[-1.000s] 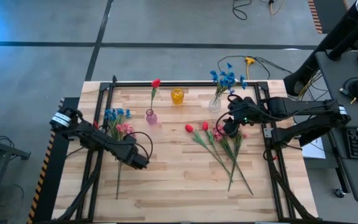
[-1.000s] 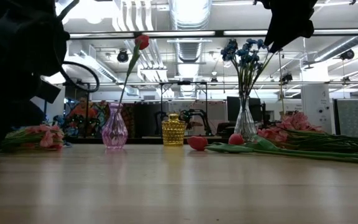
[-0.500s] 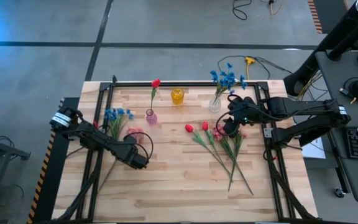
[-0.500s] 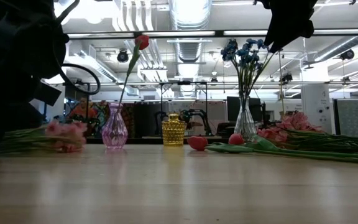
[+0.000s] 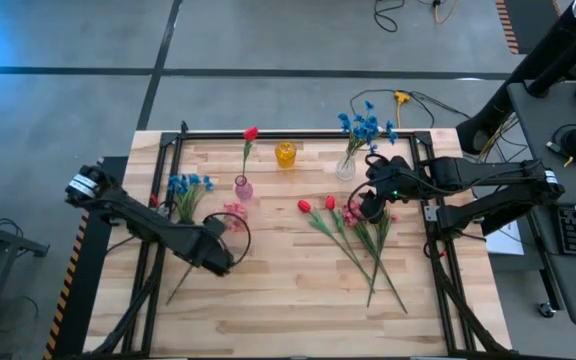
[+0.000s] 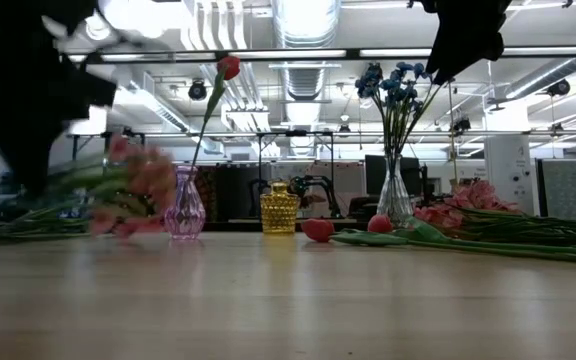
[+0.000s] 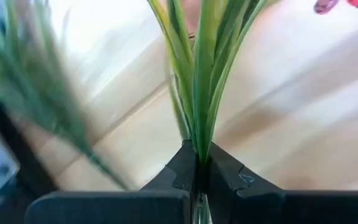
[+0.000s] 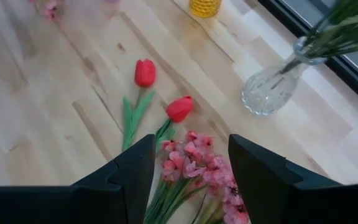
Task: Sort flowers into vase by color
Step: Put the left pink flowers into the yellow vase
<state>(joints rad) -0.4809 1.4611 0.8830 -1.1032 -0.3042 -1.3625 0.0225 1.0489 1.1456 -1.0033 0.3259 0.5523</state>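
Note:
My left gripper (image 5: 211, 250) (image 7: 197, 157) is shut on a pink flower (image 5: 233, 214), whose blurred bloom (image 6: 133, 185) is off the table beside the pink vase (image 5: 242, 187). That vase holds a red flower (image 5: 251, 133). Blue flowers (image 5: 188, 184) lie on the table's left side. A clear vase (image 5: 346, 168) holds blue flowers (image 5: 366, 125). My right gripper (image 5: 366, 207) (image 8: 188, 168) hovers open above the pink flowers (image 8: 197, 165) and two red flowers (image 8: 145, 73) lying on the right. My left gripper pinches the pink flower's green stem and leaves (image 7: 197, 134) between its two shut fingers, partway along the stem. The fingers lie across the stem. The bloom end is lifted clear of the table, and the stem's free end (image 5: 176, 292) trails toward the near edge.
A yellow vase (image 5: 285, 154) stands at the far middle between the pink and clear vases. A black frame (image 5: 298, 132) runs along the table's far edge and sides. Bare wood lies in the near middle (image 5: 288, 290).
My left gripper has shut on the pink flower's stem and risen. The flower has come up off the table, and its bloom has swung rightward toward the pink vase while the stem turned slantwise. My right gripper has kept still.

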